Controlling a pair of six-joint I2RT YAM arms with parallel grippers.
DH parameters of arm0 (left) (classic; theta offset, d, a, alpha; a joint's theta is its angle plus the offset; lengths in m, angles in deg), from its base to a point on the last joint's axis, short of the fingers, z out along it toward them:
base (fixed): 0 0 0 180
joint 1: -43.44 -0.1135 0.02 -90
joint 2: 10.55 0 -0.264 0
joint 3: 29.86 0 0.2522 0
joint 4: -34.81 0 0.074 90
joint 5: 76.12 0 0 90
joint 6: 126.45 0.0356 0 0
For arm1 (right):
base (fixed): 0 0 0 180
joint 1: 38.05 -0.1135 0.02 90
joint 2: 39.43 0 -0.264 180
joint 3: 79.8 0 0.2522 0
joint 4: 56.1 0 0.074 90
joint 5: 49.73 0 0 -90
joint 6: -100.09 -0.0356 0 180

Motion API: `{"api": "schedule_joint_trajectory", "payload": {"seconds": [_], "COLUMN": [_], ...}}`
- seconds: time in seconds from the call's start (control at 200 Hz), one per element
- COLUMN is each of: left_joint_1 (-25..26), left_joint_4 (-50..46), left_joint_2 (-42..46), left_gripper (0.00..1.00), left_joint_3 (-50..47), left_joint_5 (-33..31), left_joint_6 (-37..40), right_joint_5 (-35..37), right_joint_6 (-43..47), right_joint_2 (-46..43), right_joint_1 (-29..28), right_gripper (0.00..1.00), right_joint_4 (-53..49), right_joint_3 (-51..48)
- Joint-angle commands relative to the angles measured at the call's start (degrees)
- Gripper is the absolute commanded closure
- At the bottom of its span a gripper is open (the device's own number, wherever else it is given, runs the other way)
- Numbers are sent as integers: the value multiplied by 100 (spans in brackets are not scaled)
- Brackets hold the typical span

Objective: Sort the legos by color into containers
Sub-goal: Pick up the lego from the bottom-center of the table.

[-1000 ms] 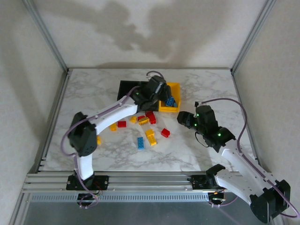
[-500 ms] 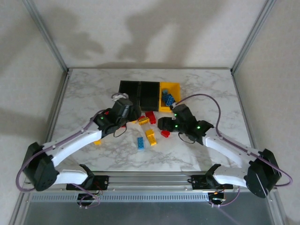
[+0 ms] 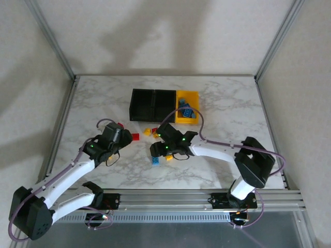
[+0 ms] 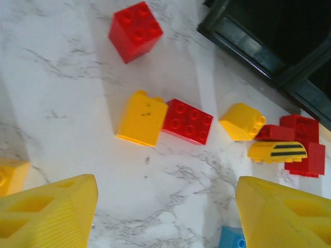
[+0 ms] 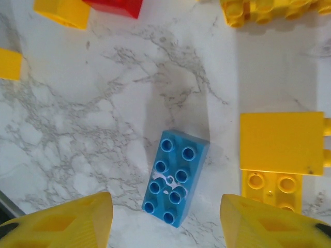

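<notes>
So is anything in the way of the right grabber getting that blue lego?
Nothing visible. The blue lego lies on bare marble between the open fingers of the right gripper; the yellow lego beside it doesn't touch it.

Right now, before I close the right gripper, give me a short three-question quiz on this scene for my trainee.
1. True or false: the yellow bin holds red bricks.
2. Seen from the right wrist, which brick lies between the right gripper's open fingers? A red, B blue, C yellow.
3. Fill in: the row has ___ black bins.
Key: 1 false; 2 B, the blue brick; 3 two.
</notes>
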Motion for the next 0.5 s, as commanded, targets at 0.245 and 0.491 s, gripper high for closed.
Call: {"api": "schedule_joint_trajectory", "payload": {"seconds": [0.245, 0.491], "left_joint_1": [-453, -506], "left_joint_4": [-294, -295], "left_joint_2": [382, 515], "left_gripper": [29, 29], "left_joint_3": [-268, -411], "left_joint_5": [164, 151], "left_joint_6": [-23, -68], "right_joint_5": [79, 500], "right_joint_6": [34, -20], "right_joint_2": [1047, 1654], "right_joint_1": [-345, -459], "right_gripper": [43, 47], "right_joint_4": [-744, -1188], "right_joint_3": [803, 1315]}}
